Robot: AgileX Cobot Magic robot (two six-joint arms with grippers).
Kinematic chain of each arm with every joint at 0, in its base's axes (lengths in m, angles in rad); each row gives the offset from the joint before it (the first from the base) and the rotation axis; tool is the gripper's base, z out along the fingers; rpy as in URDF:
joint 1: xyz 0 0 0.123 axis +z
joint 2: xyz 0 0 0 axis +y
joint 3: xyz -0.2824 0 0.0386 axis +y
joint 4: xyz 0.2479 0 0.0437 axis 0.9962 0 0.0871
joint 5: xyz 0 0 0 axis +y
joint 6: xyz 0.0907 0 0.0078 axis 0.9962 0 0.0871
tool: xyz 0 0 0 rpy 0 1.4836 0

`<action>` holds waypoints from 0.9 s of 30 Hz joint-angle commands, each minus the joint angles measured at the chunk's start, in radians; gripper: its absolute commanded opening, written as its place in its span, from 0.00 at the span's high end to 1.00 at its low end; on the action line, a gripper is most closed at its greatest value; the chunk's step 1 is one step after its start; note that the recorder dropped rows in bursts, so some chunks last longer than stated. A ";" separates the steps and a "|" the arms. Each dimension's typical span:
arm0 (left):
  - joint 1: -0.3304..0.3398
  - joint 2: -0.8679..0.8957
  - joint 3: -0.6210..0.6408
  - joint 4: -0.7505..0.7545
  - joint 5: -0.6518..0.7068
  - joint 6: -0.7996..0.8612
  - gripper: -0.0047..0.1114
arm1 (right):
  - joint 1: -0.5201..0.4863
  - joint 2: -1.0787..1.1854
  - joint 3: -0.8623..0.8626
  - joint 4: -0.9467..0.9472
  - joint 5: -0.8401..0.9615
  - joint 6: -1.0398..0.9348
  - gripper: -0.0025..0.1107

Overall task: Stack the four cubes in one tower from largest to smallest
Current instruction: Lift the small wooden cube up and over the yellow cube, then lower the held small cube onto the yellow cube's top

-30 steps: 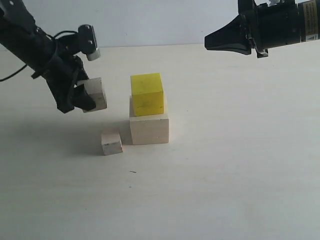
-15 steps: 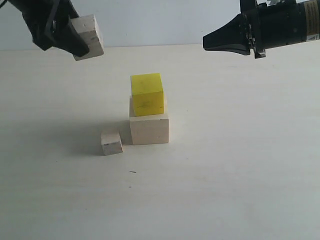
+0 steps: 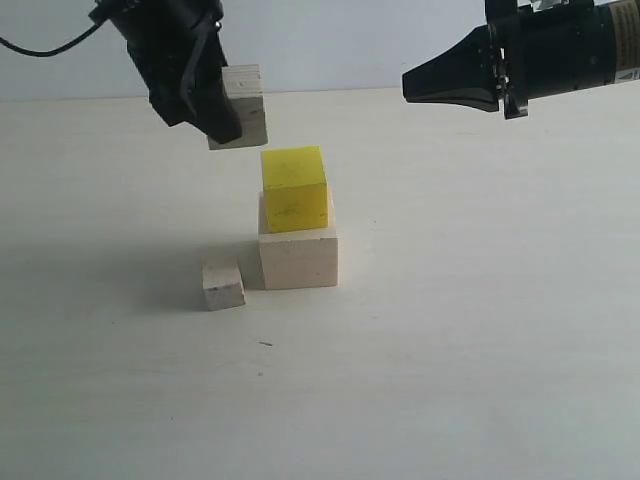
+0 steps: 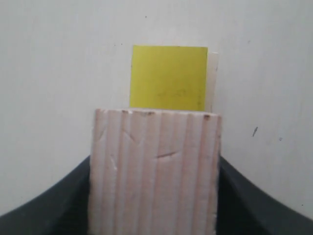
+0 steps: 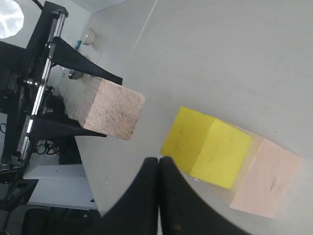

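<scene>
The large pale wood cube [image 3: 298, 258] stands on the table with the yellow cube [image 3: 294, 188] on top of it. My left gripper [image 3: 226, 112] is shut on the layered plywood cube [image 3: 241, 105], holding it in the air just above and left of the yellow cube, not touching it. In the left wrist view the plywood cube [image 4: 155, 171] fills the space between the dark fingers, with the yellow cube [image 4: 168, 77] beyond it. The smallest pale cube [image 3: 223, 286] lies on the table left of the large cube. My right gripper [image 3: 412, 84] hangs shut and empty at the upper right.
The pale tabletop [image 3: 460, 330] spreads around the stack. The right wrist view shows the left arm's frame [image 5: 44, 78] behind the held plywood cube [image 5: 112, 110], and the stack of yellow cube [image 5: 205, 147] on large cube [image 5: 264, 181].
My left gripper has lifted the plywood cube from low on the left, then carried it right to just above the yellow cube. The right gripper has barely moved.
</scene>
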 commanded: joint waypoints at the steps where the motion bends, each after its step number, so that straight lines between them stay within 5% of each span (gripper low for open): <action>1: -0.030 0.049 -0.093 0.000 -0.002 -0.004 0.96 | -0.004 -0.002 -0.002 0.004 0.030 -0.004 0.98; 8: -0.054 0.145 -0.200 -0.005 -0.002 -0.006 0.96 | -0.004 -0.002 -0.002 0.004 0.160 -0.003 0.98; 27: -0.054 0.193 -0.199 -0.037 -0.002 -0.014 0.96 | -0.004 -0.002 -0.002 0.004 0.156 -0.003 0.98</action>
